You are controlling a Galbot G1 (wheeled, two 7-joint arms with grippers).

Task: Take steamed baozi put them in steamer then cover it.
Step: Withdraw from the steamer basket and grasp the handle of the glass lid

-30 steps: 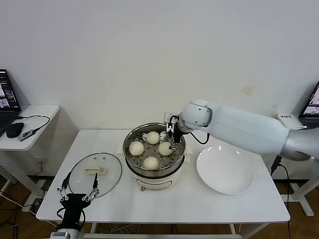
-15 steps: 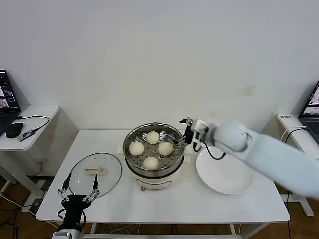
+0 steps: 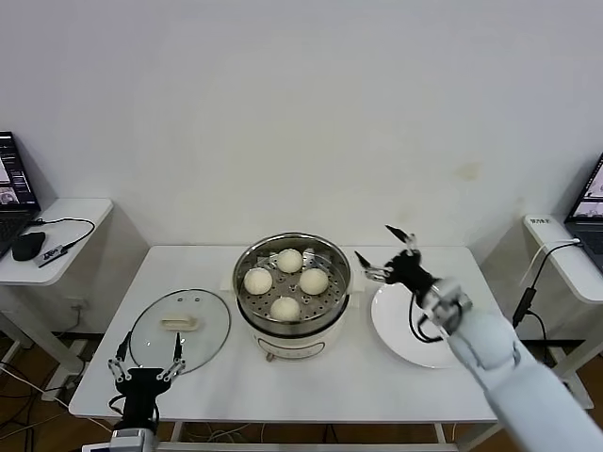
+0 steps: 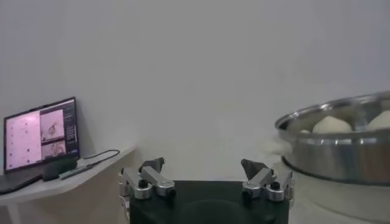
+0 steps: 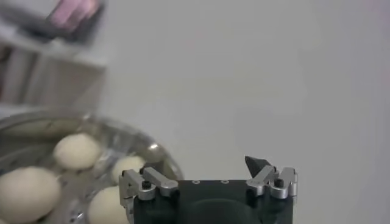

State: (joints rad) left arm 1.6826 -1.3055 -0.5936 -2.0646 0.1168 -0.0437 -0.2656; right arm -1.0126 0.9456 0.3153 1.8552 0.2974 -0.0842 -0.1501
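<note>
Several cream-white steamed baozi [image 3: 289,260] lie on the perforated steel tray of the round steamer [image 3: 294,336] at the table's middle. The glass cover [image 3: 209,331] with its flat cream handle lies flat on the table to the steamer's left. My right gripper [image 3: 378,248] hangs open and empty just right of the steamer, over the plate's edge. In its wrist view the right gripper [image 5: 204,165] shows the baozi [image 5: 76,151] in the steamer [image 5: 141,143] close by. My left gripper [image 3: 151,347] stands open and empty at the table's front left, just before the cover. The left gripper [image 4: 202,165] has the steamer [image 4: 341,152] off to one side.
An empty white plate [image 3: 426,337] lies right of the steamer, under my right forearm. A side table [image 3: 57,235] with a laptop, mouse and cable stands at the left. The laptop [image 4: 39,137] also shows in the left wrist view.
My right arm has drawn back from over the steamer's right rim to the right, now above the plate's edge. The baozi, cover and left arm have not moved.
</note>
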